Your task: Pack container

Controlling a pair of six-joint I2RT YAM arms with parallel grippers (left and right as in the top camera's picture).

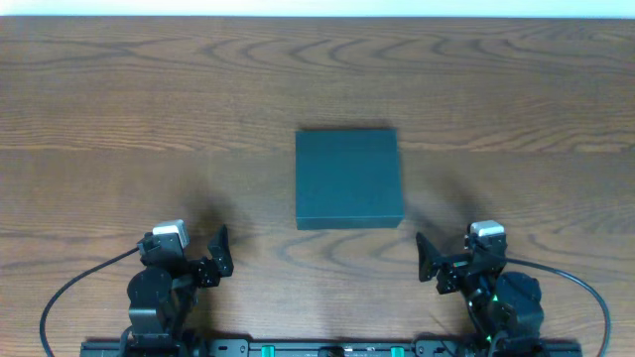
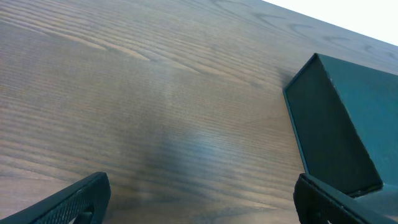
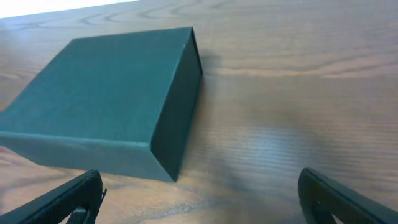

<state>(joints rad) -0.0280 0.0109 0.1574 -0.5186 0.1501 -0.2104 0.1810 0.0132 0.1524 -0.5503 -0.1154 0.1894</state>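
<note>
The container (image 1: 348,178) is a dark teal box lying flat in the middle of the wooden table with its lid shut. My left gripper (image 1: 190,250) sits near the front edge, left of and nearer than the box, with its jaws wide open and nothing between them. In the left wrist view the container (image 2: 348,112) fills the right side, beyond the open left gripper (image 2: 202,200). My right gripper (image 1: 459,253) stands open at the front right. Seen from the right wrist, the container (image 3: 106,93) lies ahead to the left of the right gripper (image 3: 202,198).
The wood-grain table (image 1: 119,119) stretches left, right and behind the box. Black cables (image 1: 69,293) loop out from both arm bases along the front edge. A pale strip marks the table's far edge (image 1: 317,8).
</note>
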